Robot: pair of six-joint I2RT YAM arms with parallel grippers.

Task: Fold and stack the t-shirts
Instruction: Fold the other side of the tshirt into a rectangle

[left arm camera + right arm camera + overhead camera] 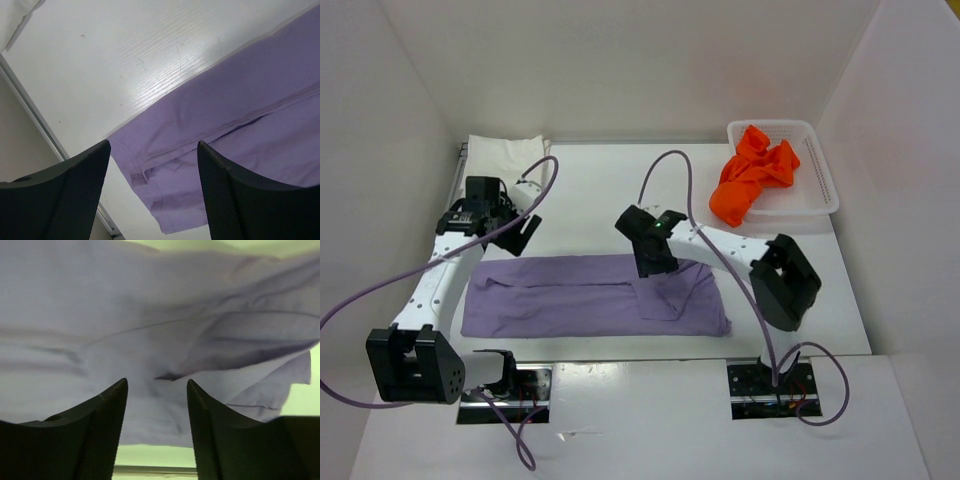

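Note:
The light purple t-shirt [582,296] lies flat on the table as a long folded strip in the top view. Above its far left corner hovers my left gripper [525,228], open; its wrist view shows the shirt's hemmed corner [165,200] between and below the fingers [80,190]. My right gripper [654,266] is low over the shirt's right part, open, with rumpled purple cloth [150,330] just beyond its fingertips [112,405] and nothing between them. A white t-shirt [508,152] lies folded at the back left. The orange t-shirt [752,180] is crumpled in the basket.
The white mesh basket [823,170] stands at the back right corner. White walls close in the table on three sides. A metal rail [35,120] runs along the table's left edge, close to the left gripper.

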